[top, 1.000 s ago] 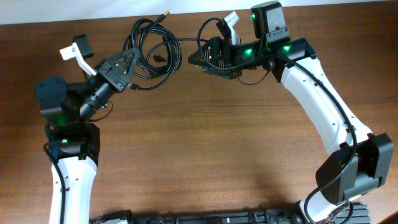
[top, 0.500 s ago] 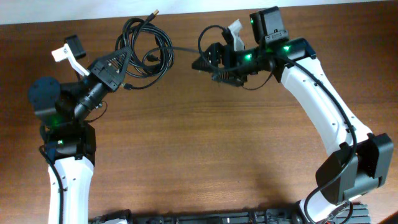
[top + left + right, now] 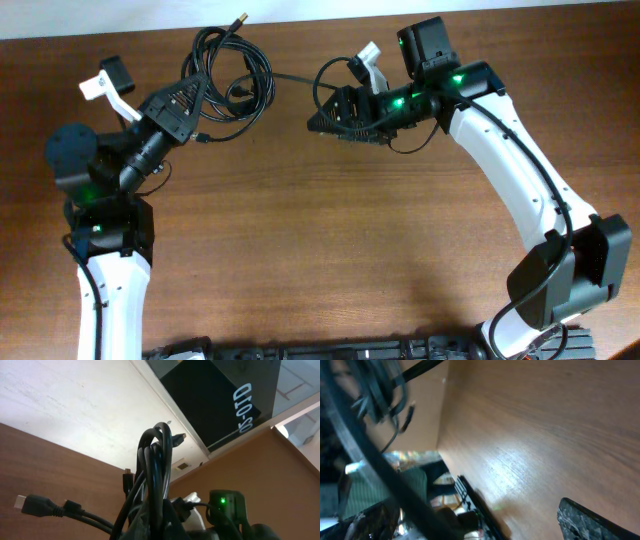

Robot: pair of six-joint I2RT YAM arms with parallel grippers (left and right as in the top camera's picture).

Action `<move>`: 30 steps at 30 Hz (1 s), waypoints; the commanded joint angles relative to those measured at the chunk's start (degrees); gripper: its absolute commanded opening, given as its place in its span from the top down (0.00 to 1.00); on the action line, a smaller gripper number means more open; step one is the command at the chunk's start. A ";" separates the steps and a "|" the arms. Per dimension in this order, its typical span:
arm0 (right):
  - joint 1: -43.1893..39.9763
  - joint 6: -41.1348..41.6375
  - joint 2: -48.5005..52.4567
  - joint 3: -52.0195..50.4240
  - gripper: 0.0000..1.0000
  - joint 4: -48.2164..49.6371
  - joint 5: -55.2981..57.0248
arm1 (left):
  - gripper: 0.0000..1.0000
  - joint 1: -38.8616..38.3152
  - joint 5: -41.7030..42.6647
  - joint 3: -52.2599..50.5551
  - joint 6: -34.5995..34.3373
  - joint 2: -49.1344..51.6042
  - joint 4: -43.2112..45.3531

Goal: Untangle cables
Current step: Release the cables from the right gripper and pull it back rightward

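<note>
1. Cables (image 3: pixel 228 72), from above: black loops in a bunch at the far side of the brown counter (image 3: pixel 300 240), left of the middle. Small gold-tipped plug (image 3: pixel 240 19) sticking out at the top of the bunch. Left jaws squeezed together on the near-left side of the bunch, gripping it. One thin cord (image 3: pixel 295 78) stretched from the bunch over to the right arm (image 3: pixel 520 170). Right jaws wide apart, just to the right of the bunch, gripping nothing.

2. From the left wrist: thick bundle of black cords (image 3: pixel 155 475) standing up from the bottom middle of the picture. Jaws themselves hidden under the bundle. Flat black plug (image 3: pixel 32 504) poking out low on the left. Two tiny plugs (image 3: pixel 127 479) and (image 3: pixel 181 437) dangling beside the bundle. Green light (image 3: pixel 221 501) of the other arm glowing behind, low on the right.

3. From the right wrist: all very blurry. Fat black cord (image 3: pixel 385 477) slanting from the top left down to the bottom middle, crossing the gap between the jaws. Fingertips (image 3: pixel 592 520) far apart, one in each bottom corner. Touching the cord or not: cannot tell. More cords (image 3: pixel 382 390) hanging in the top left corner. Brown counter filling the right side.
</note>
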 commanded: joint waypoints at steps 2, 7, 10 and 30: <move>0.20 -11.85 -0.37 0.48 0.01 0.00 -4.81 | 1.00 0.63 0.04 0.50 -0.31 -0.17 0.90; 0.26 -27.56 -0.37 0.48 0.01 0.00 -16.92 | 1.00 0.63 0.00 0.50 -0.26 -0.17 0.90; 0.26 -32.61 -0.37 0.48 0.01 0.00 -21.33 | 1.00 0.63 -0.72 0.50 -0.15 -0.17 0.92; 4.13 -27.80 -0.37 0.50 0.14 3.34 -25.97 | 1.00 -3.08 -4.24 0.50 -7.04 -0.17 0.92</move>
